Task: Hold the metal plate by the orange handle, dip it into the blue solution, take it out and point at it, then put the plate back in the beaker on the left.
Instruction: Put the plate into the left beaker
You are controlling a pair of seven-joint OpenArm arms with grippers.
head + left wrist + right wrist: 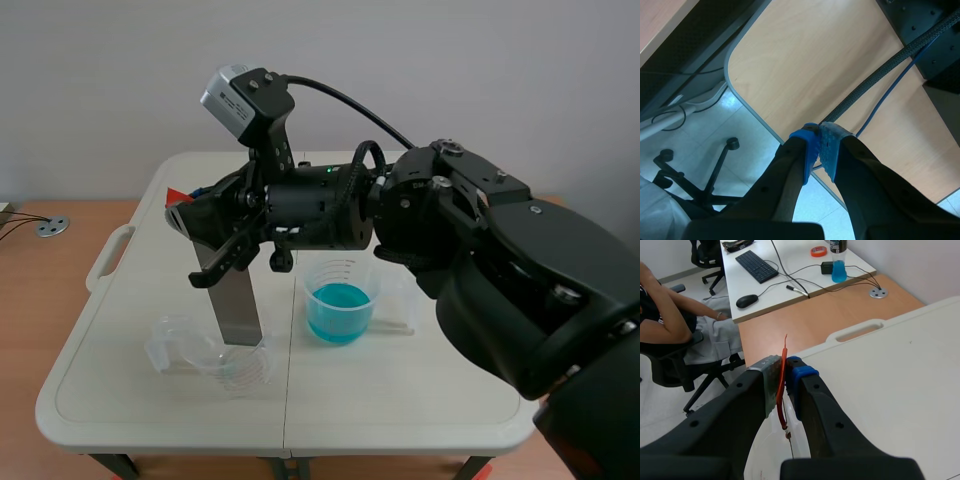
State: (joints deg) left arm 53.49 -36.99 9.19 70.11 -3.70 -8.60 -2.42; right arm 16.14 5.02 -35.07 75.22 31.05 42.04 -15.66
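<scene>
Fingers of the left gripper (819, 145) are pressing together on nothing, hanging above a wooden desk (805, 65) off the worktop (420, 390). On the worktop's near left, a clear beaker (205, 358) is lying tipped. The metal plate (235, 305) is hanging upright over it, its lower end reaching the beaker's mouth. The right gripper (785, 372), coming across from the right, is pinching the plate's orange handle (785, 346). Just right of the plate, a second beaker (342, 268) is holding the blue solution (338, 310).

No legible text; blue-solution beaker (340, 300) graduation marks too small to read.
</scene>
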